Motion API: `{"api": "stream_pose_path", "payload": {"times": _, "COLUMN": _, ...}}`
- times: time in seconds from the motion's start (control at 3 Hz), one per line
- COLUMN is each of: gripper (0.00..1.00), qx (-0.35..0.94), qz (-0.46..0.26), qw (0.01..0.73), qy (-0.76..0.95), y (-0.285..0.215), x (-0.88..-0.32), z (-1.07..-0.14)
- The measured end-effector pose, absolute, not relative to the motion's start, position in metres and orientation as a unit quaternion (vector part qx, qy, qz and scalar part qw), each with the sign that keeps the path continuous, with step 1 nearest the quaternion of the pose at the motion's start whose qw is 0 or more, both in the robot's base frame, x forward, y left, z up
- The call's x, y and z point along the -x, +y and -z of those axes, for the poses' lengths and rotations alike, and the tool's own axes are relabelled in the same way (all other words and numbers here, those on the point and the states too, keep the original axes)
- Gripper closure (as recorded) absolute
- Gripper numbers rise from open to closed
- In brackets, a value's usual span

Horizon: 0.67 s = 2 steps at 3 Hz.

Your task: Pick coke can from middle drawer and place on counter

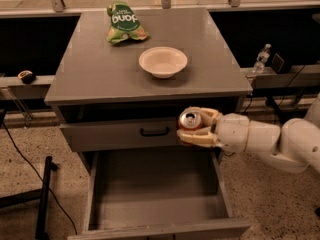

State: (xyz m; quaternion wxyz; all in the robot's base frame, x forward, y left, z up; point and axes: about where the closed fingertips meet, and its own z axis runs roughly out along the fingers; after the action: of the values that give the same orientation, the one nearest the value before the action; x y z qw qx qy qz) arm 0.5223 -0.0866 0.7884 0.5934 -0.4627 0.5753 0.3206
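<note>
The coke can (190,120), red with a silver lid, is held upright in my gripper (196,127), which is shut on it. The can hangs above the right rear part of the open middle drawer (155,199), in front of the grey drawer front with the black handle (154,132). It sits just below the front edge of the counter (100,69). The drawer floor is bare. My white arm (270,139) reaches in from the right.
A white bowl (163,62) and a green chip bag (124,23) sit on the counter. A clear water bottle (260,58) stands on a ledge at the right. A black stand leg (44,199) and cable lie on the floor at the left.
</note>
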Motion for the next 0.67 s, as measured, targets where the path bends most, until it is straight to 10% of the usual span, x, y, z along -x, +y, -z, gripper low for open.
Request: {"api": "stream_pose_path", "payload": {"times": 0.67, "gripper": 1.00, "qx": 0.493, "qz": -0.314, "qw": 0.605, "qy": 0.540, "y": -0.085, "x": -0.530, "z": -0.924}}
